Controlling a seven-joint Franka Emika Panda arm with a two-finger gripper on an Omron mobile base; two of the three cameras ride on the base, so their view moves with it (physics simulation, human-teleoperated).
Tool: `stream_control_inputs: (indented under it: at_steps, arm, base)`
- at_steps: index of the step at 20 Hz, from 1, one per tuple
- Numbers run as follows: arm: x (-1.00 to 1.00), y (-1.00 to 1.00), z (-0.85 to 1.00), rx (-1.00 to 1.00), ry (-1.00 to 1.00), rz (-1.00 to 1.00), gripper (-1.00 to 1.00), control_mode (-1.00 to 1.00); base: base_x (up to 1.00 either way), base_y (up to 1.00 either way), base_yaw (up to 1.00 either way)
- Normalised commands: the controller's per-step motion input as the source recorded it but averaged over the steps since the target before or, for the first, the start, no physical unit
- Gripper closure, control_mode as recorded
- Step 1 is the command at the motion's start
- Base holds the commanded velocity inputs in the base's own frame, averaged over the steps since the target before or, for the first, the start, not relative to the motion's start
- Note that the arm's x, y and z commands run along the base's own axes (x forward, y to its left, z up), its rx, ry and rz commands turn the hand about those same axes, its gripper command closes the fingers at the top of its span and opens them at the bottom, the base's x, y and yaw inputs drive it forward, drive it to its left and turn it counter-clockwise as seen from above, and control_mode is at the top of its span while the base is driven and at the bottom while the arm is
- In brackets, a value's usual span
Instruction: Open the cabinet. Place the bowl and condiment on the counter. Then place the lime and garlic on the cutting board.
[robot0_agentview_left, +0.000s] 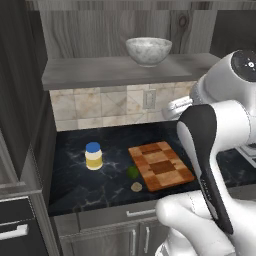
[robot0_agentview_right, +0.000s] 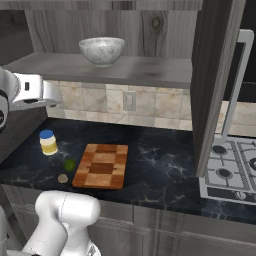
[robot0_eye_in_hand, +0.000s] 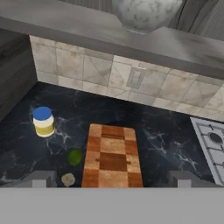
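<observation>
On the counter (robot0_agentview_left: 110, 185), from the left: condiment (robot0_agentview_left: 93, 155) upright, then lime (robot0_agentview_left: 132, 172) and garlic (robot0_agentview_left: 136, 187) just beside the cutting board (robot0_agentview_left: 161, 165), off its left edge. Above, bowl (robot0_agentview_left: 148, 50) on the grey shelf (robot0_agentview_left: 115, 71) of the opened cabinet (robot0_agentview_right: 212, 75), nothing seen inside it. In the right base view, cabinet door edge-on before a stove (robot0_agentview_right: 231, 170). Gripper (robot0_eye_in_hand: 112, 179) over the board, jaws spread wide, holding nothing.

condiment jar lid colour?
Blue, on the pale yellowish condiment jar; it shows best in the hand view.
</observation>
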Motion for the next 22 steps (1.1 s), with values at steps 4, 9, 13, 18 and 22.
stream_control_inputs:
  at_steps: [4,9,13,18,22]
  arm:
    - [0.02,0.00,0.60,0.00,-0.01,-0.03,-1.00,-1.00]
    - [0.00,-0.02,0.51,0.00,-0.01,0.00,-1.00,-1.00]
    - [0.01,-0.01,0.24,0.00,-0.06,0.00,-1.00,-1.00]
    - [0.00,0.00,0.03,0.00,-0.03,0.00,-1.00,-1.00]
    - [0.12,0.00,0.00,0.00,0.00,0.00,-1.00,-1.00]
  base:
    - [0.00,0.00,0.00]
    - [0.00,0.00,0.00]
    - [0.00,0.00,0.00]
    - [0.00,0.00,0.00]
    - [0.00,0.00,0.00]
